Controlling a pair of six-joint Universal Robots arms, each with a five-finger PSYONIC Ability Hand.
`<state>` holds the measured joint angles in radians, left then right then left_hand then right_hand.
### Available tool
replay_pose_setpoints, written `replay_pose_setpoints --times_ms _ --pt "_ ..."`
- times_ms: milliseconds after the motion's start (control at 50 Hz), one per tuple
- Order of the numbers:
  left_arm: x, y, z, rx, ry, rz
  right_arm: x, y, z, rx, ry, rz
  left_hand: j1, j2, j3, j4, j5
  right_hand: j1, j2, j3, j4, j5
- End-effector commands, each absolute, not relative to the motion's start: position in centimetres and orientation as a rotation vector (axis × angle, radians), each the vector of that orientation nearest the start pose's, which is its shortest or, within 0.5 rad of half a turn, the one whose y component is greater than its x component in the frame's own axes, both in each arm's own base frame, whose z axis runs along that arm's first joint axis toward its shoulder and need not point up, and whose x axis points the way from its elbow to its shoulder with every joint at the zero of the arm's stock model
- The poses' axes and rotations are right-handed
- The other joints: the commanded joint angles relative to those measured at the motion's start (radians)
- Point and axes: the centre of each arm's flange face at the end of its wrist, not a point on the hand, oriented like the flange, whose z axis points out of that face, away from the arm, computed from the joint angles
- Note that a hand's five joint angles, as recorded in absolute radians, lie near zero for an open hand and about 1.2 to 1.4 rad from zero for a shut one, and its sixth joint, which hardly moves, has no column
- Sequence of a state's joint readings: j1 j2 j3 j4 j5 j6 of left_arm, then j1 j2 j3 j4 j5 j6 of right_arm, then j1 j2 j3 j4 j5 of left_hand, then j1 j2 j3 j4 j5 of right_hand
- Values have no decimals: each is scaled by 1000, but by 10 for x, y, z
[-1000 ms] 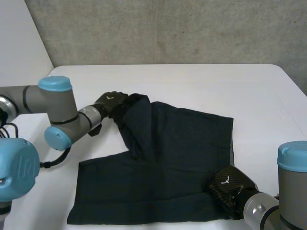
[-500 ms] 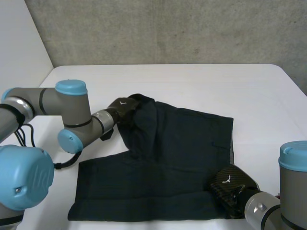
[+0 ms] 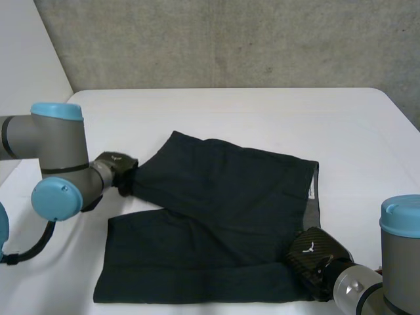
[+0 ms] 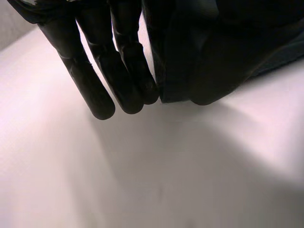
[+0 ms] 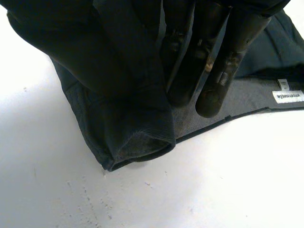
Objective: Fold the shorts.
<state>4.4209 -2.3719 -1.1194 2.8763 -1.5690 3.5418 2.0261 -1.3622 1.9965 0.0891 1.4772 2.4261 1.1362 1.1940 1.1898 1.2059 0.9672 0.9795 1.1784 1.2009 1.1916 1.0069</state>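
Note:
Dark navy shorts (image 3: 223, 210) lie spread on the white table (image 3: 262, 111). My left hand (image 3: 115, 167) is at the left tip of the far leg, which is drawn taut toward it. In the left wrist view its straight fingers (image 4: 99, 80) lie against a bunched fold of the shorts (image 4: 228, 47). My right hand (image 3: 314, 256) sits on the near right corner, at the waistband. In the right wrist view its fingers (image 5: 223, 71) press a doubled fold of the shorts (image 5: 118, 104) against the thumb. A white label (image 5: 289, 96) shows inside the waistband.
A concrete wall (image 3: 230, 39) stands behind the table. Bare table surface lies beyond the shorts and to their right. The table's left edge runs close behind my left arm (image 3: 59, 157).
My left hand closed on the far leg and moved left and nearer, pulling the bunched leg out flat. The right hand stayed put.

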Motion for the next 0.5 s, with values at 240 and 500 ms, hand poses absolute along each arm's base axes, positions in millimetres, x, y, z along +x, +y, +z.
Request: replay_pose_setpoints --times_ms 240,500 --pt "-234 -330 153 845 2603 -1481 228 -150 139 -1638 2369 -1312 -714 -772 -768 -784 -719 417 218 195 205 215" --pt "-200 -275 203 771 2602 -1541 230 -159 144 -1476 2402 -1358 -779 -837 -832 -849 -784 417 218 195 205 215"
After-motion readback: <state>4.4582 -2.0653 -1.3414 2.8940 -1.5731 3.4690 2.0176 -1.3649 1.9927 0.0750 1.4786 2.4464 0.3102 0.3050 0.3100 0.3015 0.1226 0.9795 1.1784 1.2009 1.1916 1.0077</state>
